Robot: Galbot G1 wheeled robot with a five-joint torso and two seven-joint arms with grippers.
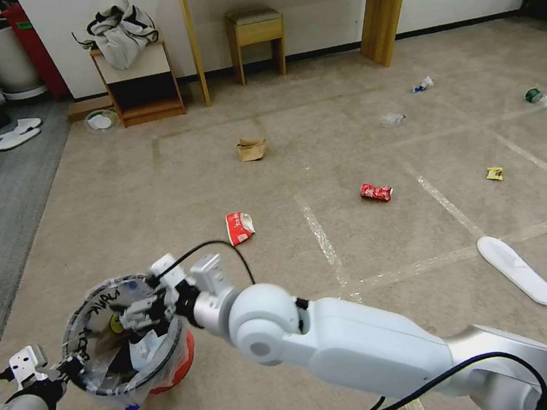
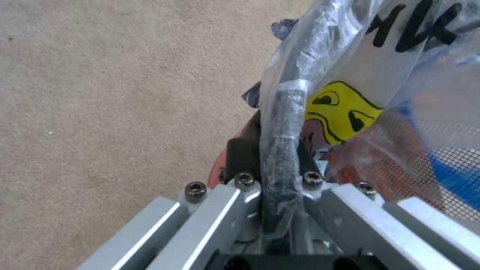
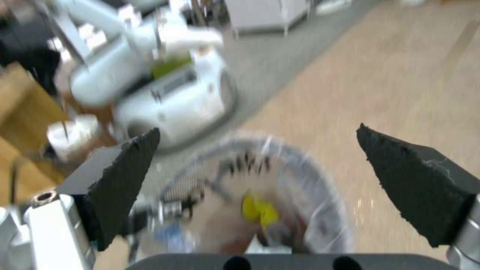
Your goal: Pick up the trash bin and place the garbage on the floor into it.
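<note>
Right gripper (image 1: 133, 314) hanging over the trash bin's (image 1: 174, 366) mouth, fingers spread wide with nothing between them. Left gripper (image 2: 280, 180) pinched tight on the rim at roughly 8 o'clock, holding it up off the floor (image 1: 152, 201). Nearest garbage, a red wrapper (image 1: 239, 227), out at 1 o'clock from the bin, crushed red can (image 1: 377, 192) farther toward 2. Right arm closer to both.

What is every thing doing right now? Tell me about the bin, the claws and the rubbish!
trash bin: held up by its rim, some litter inside.
left claw: shut on the bin's rim.
right claw: open, empty, over the bin's mouth.
red wrapper: lying on the floor.
crushed red can: on the floor.
brown paper bag: on the floor, open.
yellow wrapper: on the floor.
</note>
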